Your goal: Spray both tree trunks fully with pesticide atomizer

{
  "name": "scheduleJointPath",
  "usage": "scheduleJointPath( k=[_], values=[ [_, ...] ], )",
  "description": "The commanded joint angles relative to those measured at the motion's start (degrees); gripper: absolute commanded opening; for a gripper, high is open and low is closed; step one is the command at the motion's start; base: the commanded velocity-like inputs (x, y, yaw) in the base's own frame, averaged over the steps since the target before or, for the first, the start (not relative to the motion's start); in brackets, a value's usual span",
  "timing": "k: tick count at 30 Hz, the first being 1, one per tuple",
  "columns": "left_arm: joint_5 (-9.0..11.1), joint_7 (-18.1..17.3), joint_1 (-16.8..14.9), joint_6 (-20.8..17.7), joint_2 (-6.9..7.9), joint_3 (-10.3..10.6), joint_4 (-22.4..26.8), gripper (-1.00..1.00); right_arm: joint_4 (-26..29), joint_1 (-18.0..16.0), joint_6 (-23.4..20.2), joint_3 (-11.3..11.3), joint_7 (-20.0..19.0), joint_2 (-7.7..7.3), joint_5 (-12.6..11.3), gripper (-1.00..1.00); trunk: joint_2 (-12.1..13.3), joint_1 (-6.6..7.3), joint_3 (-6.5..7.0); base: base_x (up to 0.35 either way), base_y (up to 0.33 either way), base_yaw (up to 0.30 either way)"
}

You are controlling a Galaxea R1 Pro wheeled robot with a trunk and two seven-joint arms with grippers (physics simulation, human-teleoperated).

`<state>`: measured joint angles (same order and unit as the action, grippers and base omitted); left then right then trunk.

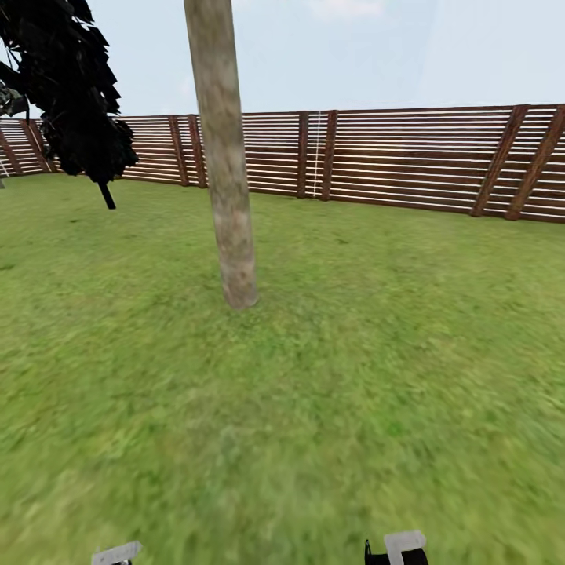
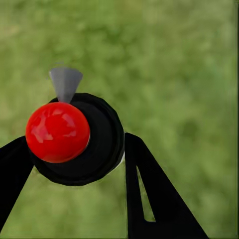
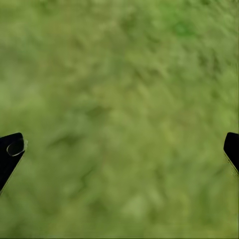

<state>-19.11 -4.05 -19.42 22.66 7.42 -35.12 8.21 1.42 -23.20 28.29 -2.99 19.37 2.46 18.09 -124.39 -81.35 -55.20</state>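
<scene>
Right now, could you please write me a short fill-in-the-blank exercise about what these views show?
1. The left hand is shut on the pesticide ____.
2. The atomizer has a round top coloured ____.
3. The right hand is open with only ____ below it.
4. Behind the tree trunk runs a brown slatted ____.

Missing words: atomizer; red; grass; fence

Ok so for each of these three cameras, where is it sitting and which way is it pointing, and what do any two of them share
Head view: on the robot's head, facing forward and down across the lawn toward the tree trunk and the fence; bits of both arms show at the bottom edge.
Left wrist view: near the left gripper, looking along its fingers, closed around the pesticide atomizer, grass behind.
Right wrist view: near the right gripper, looking onto grass; its fingers stand wide apart, empty.
Shared: both wrist views have blurred grass as backdrop.
</scene>
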Motion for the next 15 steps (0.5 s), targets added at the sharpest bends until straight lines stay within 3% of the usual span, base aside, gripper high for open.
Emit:
scheduleJointPath(
  k=[1, 5, 15],
  values=[
    [-0.06, 0.00, 0.00, 0.01, -0.02, 0.01, -0.02, -1.00, 0.07, 0.00, 0.04, 0.00, 0.00, -0.03, 0.01, 1.00, 0.00, 0.00, 0.00, 0.338, 0.000, 0.000],
    [-0.19, -0.05, 0.00, -0.03, -0.04, 0.12, -0.04, -1.00, 2.92, 0.00, 0.51, 0.14, 0.03, -0.13, 0.10, 1.00, 0.00, 0.00, 0.00, 0.338, 0.000, 0.000],
    [-0.22, 0.01, 0.00, -0.07, -0.21, 0.23, -0.07, -1.00, 1.13, 0.00, 0.64, 0.39, -0.28, -1.41, 0.24, 1.00, 0.00, 0.00, 0.00, 0.338, 0.000, 0.000]
  ],
)
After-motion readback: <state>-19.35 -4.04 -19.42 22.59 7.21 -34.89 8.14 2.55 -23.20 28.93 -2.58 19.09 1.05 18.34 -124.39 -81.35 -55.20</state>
